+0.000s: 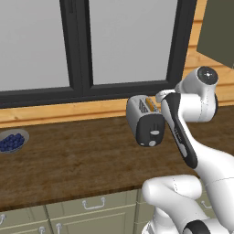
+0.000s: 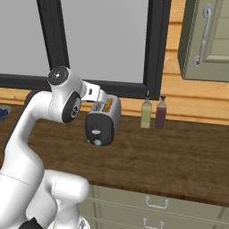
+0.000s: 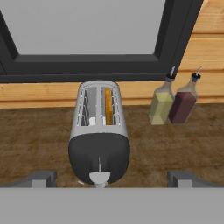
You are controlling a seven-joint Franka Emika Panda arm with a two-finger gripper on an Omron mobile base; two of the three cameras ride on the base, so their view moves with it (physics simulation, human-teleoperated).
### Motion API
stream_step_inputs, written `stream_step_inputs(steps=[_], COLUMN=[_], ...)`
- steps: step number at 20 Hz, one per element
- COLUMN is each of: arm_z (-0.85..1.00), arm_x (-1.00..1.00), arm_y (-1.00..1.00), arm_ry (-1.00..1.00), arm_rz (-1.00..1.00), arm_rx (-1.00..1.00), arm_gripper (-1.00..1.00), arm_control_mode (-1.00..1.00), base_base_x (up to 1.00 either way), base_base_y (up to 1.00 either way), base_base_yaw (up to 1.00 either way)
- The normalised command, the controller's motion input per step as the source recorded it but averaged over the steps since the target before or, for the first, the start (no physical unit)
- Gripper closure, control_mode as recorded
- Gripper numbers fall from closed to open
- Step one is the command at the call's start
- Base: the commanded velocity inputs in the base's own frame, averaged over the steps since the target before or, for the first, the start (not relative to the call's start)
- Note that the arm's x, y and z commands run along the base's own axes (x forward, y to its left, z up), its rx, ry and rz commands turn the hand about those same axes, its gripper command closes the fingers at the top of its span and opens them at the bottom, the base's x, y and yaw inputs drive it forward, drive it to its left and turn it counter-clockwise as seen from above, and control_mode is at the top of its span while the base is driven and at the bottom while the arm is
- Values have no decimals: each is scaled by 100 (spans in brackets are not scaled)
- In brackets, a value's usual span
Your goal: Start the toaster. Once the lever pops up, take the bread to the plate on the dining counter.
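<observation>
The silver toaster (image 3: 99, 131) stands on the wood counter under the window, its black end panel facing me; it also appears as the toaster (image 1: 144, 121) and the toaster (image 2: 103, 118) in the base views. A bread slice (image 3: 108, 107) stands in its right slot, top edge showing. The lever, a light tab (image 3: 99, 177), sits low on the black panel. My gripper (image 3: 111, 179) is open, fingertips wide apart on either side of the panel and not touching it. The hand hovers above and in front of the toaster in the base views. The plate and dining counter are out of view.
Two bottles, one yellowish (image 3: 161, 103) and one dark red (image 3: 183, 103), stand right of the toaster against the wall. A grey bowl of blueberries (image 1: 12, 140) sits far left on the counter. An olive wall cabinet (image 2: 205, 40) hangs at upper right.
</observation>
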Motion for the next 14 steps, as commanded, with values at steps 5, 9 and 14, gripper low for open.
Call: stream_step_inputs(steps=[5,9,14], arm_z=[0,0,0], arm_x=[0,0,0], arm_y=[0,0,0], arm_ry=[0,0,0], arm_rz=[0,0,0], arm_rx=[0,0,0], arm_gripper=[-100,-100,-100], arm_control_mode=[-100,-100,-100], base_base_x=[0,0,0], base_base_y=[0,0,0], base_base_yaw=[0,0,0])
